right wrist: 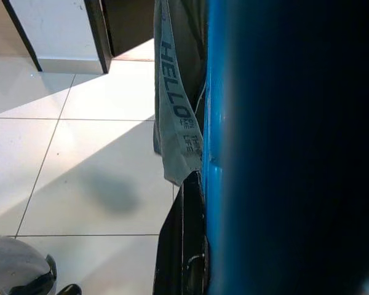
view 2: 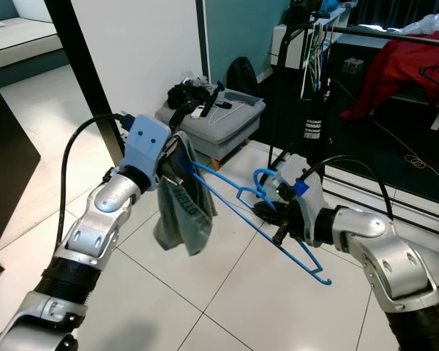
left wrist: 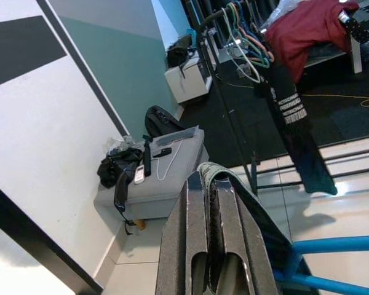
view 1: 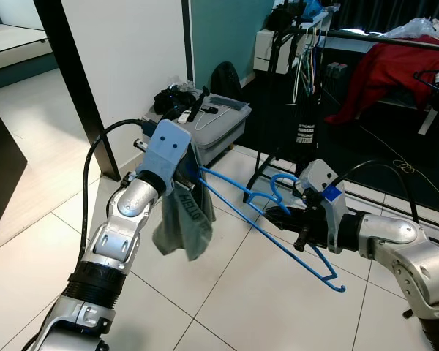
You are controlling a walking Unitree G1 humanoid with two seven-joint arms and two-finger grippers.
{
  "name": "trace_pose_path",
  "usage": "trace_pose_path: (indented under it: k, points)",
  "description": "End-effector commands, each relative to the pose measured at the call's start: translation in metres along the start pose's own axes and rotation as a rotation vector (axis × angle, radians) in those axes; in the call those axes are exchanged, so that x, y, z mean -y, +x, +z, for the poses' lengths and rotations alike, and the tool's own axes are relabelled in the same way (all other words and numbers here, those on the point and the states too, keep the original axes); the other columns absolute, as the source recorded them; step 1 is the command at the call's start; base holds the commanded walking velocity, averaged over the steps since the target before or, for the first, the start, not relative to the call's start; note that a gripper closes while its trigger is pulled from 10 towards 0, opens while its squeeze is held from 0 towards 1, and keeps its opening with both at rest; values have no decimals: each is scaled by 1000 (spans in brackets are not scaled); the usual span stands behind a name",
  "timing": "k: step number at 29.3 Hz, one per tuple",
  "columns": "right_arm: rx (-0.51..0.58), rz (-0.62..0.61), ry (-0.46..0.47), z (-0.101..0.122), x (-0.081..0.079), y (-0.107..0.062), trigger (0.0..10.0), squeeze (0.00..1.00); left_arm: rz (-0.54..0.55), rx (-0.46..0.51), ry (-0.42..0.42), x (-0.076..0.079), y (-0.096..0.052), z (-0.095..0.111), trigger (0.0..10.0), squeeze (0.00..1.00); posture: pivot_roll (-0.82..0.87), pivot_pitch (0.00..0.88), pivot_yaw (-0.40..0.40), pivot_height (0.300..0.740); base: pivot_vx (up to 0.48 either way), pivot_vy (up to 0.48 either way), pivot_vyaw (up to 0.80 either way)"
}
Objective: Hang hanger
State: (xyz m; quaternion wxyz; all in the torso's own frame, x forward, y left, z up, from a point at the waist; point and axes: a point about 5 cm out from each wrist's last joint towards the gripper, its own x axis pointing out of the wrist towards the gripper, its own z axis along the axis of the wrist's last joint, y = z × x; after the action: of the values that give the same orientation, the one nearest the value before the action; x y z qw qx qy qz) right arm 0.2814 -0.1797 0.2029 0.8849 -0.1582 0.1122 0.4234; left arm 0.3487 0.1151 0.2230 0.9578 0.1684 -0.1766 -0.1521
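Left gripper (view 1: 192, 170) clamped tight on a grey cloth (view 1: 184, 219) draped over one end of the blue hanger (view 1: 278, 234). Right gripper (view 1: 282, 210) closed around the hanger just below its hook, holding it up over the white tile floor (view 1: 227, 307). Beyond the hanger, a black clothes rack (view 1: 293, 88) with more hangers and dark clothes. Beside the rack, by the wall, a grey box (view 1: 223, 128) with a black bag and small bits on top. Behind the rack, a red cloth (view 1: 395, 69).
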Motion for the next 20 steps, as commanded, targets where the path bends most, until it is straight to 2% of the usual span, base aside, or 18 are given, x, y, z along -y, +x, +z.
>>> trace_pose_path:
  k: [1,3,4,6,7,8,9,10,12,13,15,20]
  points:
    - [-26,-45,34,-3,5,9,10000,0,-33,3,-47,16,-4,1,10000,0,-113,67,27,740,0,0,0]
    - [-71,-138,84,-10,15,14,10000,0,-65,15,-103,33,-6,4,10000,0,-112,60,26,740,0,0,0]
    - [-71,-138,84,-10,15,14,10000,0,-65,15,-103,33,-6,4,10000,0,-112,60,26,740,0,0,0]
    - [-95,-197,113,-15,23,16,10000,0,-105,52,-181,42,-5,13,10000,0,-112,60,26,740,0,0,0]
    - [-96,-224,124,-16,26,17,10000,0,-167,83,-234,52,-6,20,10000,0,-111,59,25,740,0,0,0]
    - [-96,-224,124,-16,26,17,10000,0,-167,83,-234,52,-6,20,10000,0,-111,59,25,740,0,0,0]
    - [-96,-242,132,-16,27,18,10000,0,-212,106,-269,58,-7,25,10000,0,-111,59,25,740,0,0,0]
    - [-96,-242,132,-16,27,18,10000,0,-212,106,-269,58,-7,25,10000,0,-111,59,25,740,0,0,0]
    - [-73,-292,157,-15,33,23,10000,0,-401,163,-311,82,-18,37,10000,0,-111,59,25,740,0,0,0]
    - [-73,-292,157,-15,33,23,10000,0,-401,163,-311,82,-18,37,10000,0,-111,59,25,740,0,0,0]
    - [-38,-304,171,-11,34,28,10000,0,-518,180,-344,98,-30,42,10000,0,-108,69,25,740,0,0,0]
    - [21,-271,201,-4,30,37,10000,0,-623,153,-342,112,-43,39,10000,0,-100,76,21,740,0,0,0]
